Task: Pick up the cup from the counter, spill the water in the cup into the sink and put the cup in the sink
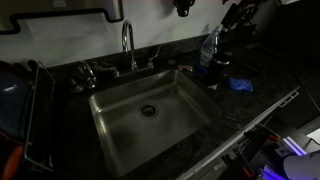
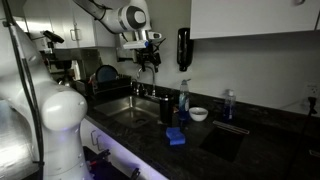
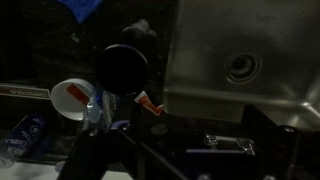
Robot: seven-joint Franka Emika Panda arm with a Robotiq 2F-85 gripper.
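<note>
Kitchen worktop of dark speckled stone with a steel sink (image 1: 110,125) let into its middle and a faucet (image 1: 128,45) rising at the back edge. The gripper (image 2: 148,62) hangs high above the worktop beside the sink on the white arm (image 2: 100,12), touching nothing. Its fingers are spread, though they appear small in an exterior view and only as dark shapes at the bottom of the wrist view. The cup (image 2: 167,110), dark and upright, stands on the worktop just beside the sink's rim, on the side away from the dish rack (image 1: 30,110). The wrist view shows it from above as a dark round form (image 3: 122,68), apart from the basin. A clear bottle (image 2: 183,98) stands just behind the cup toward the back edge, and a white bowl (image 2: 199,114) lies near it. A blue cloth (image 2: 177,137) rests nearer the front edge. A second, smaller bottle (image 2: 229,103) stands further along the back edge, and a dark dispenser (image 2: 184,48) hangs on the wall above.
</note>
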